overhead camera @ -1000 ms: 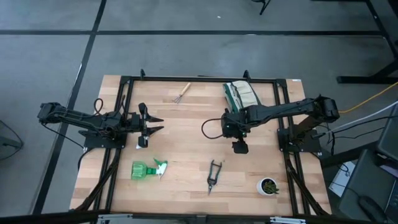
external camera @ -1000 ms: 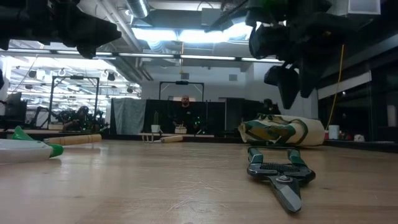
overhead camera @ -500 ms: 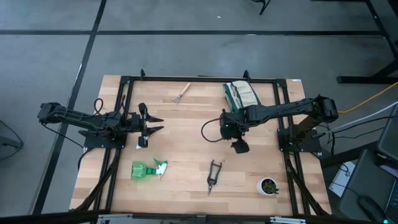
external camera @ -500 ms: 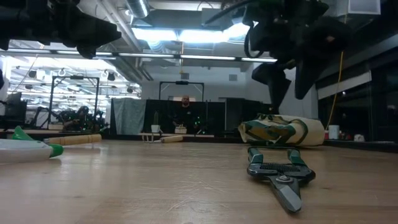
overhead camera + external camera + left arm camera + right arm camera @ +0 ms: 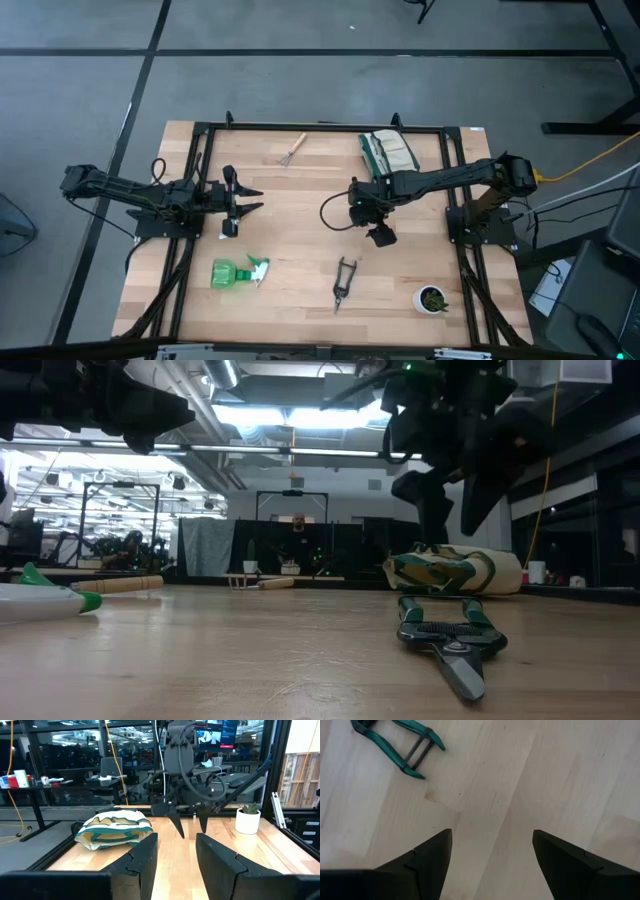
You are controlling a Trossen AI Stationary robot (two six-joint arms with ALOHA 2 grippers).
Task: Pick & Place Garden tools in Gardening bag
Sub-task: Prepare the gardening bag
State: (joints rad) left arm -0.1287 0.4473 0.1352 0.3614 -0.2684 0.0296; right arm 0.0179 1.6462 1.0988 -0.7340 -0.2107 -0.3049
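Above the wooden table (image 5: pixel 300 200), right end effector (image 5: pixel 378 236) gapes empty near the pruning shears (image 5: pixel 343 280)

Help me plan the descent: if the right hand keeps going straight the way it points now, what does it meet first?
Probably bare table. The right hand, open, points down at the wood; the pruning shears lie off to one side of that line.

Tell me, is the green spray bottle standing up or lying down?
Lying down. The spray bottle rests flat on its side on the table, as the view from above shows, and nothing is touching it.
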